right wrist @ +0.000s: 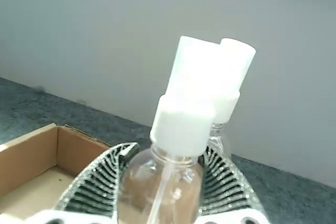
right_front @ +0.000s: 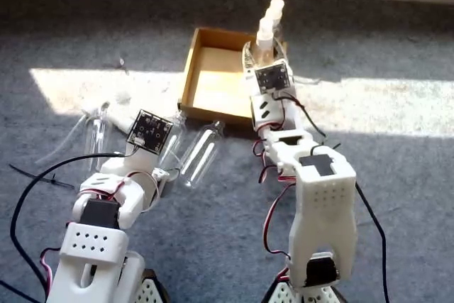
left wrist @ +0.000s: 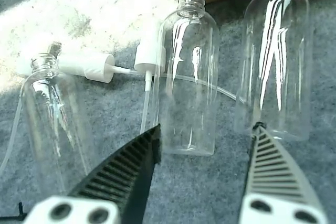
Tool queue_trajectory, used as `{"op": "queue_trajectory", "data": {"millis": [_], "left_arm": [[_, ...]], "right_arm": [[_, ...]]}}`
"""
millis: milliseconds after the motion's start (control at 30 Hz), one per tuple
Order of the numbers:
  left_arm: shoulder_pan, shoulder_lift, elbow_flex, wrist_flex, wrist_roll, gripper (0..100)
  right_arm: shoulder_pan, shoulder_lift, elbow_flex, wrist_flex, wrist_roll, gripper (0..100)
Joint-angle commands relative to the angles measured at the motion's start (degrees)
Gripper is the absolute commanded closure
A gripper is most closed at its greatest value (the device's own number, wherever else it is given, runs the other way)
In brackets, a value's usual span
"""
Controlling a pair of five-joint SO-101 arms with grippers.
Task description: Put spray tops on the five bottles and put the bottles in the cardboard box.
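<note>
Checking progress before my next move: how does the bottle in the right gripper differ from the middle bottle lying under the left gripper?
The held bottle wears a white spray top; the middle bottle has a bare open neck. The held bottle stands upright, clamped in the right gripper; the middle bottle lies on the carpet, ungripped, below the open left gripper. Both are clear, of like shape.

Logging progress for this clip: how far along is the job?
Done: one capped bottle is at the right edge of the cardboard box; whether inside it is unclear. In hand: the right gripper is shut on the nearer capped bottle, the other capped bottle behind it. Remaining: three uncapped bottles lie on the carpet by the open left gripper, three loose spray tops beside them.
</note>
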Motion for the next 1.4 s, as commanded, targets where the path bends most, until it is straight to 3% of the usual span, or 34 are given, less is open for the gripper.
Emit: {"op": "queue_trajectory", "data": {"millis": [0,267,500,933,1200,1367], "left_arm": [[-0.13,-0.48,-0.22,-0.88,-0.44,74],[-0.13,-0.48,-0.22,-0.88,-0.44,74],[-0.04,-0.57,0.66,-1.14,-0.44,74],[-0.04,-0.57,0.66,-1.14,-0.44,74],[0.22,-0.57,0.66,-1.23,-0.44,74],[1.1,-0.57,0.92,-1.23,-0.44,74]], "right_arm": [[1.63,-0.4,-2.51,0.13,-0.35,99.5],[1.89,-0.4,-2.42,0.22,-0.26,98.0],[1.8,-0.75,-2.42,0.22,-0.26,79.9],[1.8,-1.27,-2.42,0.22,-0.18,79.3],[1.45,-9.36,1.8,0.22,2.55,79.1],[1.19,-11.91,3.91,5.14,2.46,70.7]]}}
